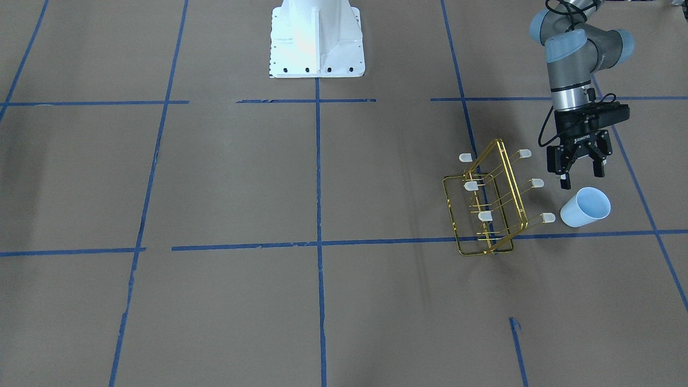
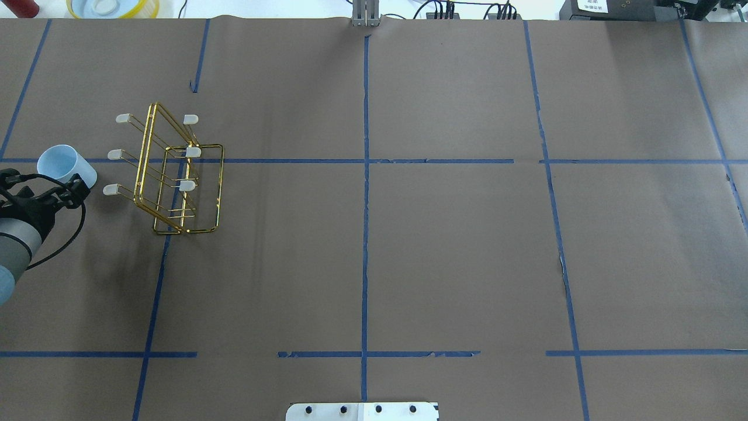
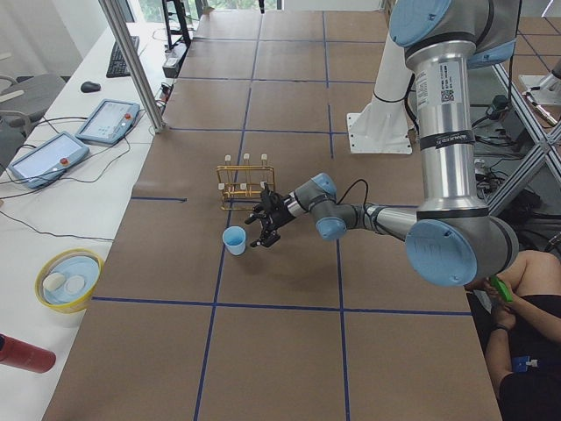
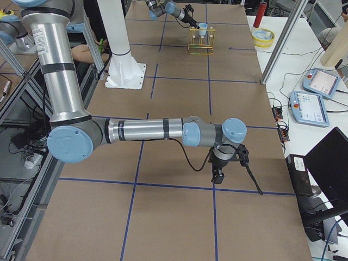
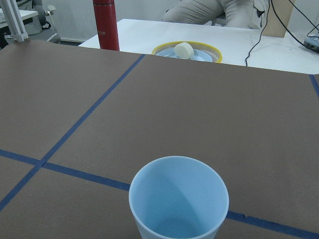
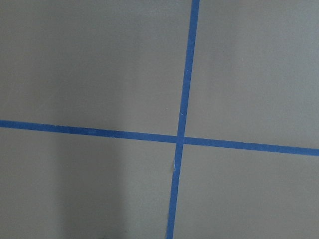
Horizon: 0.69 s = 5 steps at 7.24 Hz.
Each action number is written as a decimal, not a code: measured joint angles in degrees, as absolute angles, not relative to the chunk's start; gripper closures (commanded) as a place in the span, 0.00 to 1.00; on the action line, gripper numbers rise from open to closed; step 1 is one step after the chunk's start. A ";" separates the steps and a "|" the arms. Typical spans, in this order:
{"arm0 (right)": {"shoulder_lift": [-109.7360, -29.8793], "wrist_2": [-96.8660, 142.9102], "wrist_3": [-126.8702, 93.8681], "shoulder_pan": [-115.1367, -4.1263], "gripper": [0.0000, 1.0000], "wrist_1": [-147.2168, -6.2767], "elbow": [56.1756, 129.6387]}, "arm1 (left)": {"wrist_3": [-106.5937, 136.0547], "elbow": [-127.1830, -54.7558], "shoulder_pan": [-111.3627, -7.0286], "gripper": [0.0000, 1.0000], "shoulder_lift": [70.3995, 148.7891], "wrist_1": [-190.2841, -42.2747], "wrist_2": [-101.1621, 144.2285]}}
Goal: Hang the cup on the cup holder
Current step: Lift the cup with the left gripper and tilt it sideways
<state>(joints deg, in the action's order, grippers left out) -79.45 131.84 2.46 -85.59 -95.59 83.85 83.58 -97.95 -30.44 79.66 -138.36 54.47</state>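
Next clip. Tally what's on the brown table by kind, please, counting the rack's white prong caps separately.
cup: 1
wire rack: 1
white caps on the rack's prongs: 6
Total: 2 objects, plus 6 caps.

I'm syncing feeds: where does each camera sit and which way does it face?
Front-facing: across the table, facing the robot base; open left gripper by the cup and cup holder.
Overhead: above the table, looking down; left gripper at left edge.
Exterior left: left table end; left arm near.
Exterior right: right end; right arm near.
Left wrist: into the cup; no body.
Right wrist: taped table only.
First four share cup and cup holder.
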 measured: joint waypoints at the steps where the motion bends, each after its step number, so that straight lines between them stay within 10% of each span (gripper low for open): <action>1: -79.45 131.84 2.46 -85.58 0.00 -95.58 83.85 | 83.58 -96.51 -30.22 0.00 80.41 -139.20 52.58; 5: -79.45 131.84 2.46 -85.60 0.00 -95.60 83.85 | 84.21 -90.31 -30.06 0.00 85.14 -139.88 47.54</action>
<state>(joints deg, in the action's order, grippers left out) -79.45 131.84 2.46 -85.60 -95.60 83.85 84.21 -90.31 -30.06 85.14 -139.88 47.54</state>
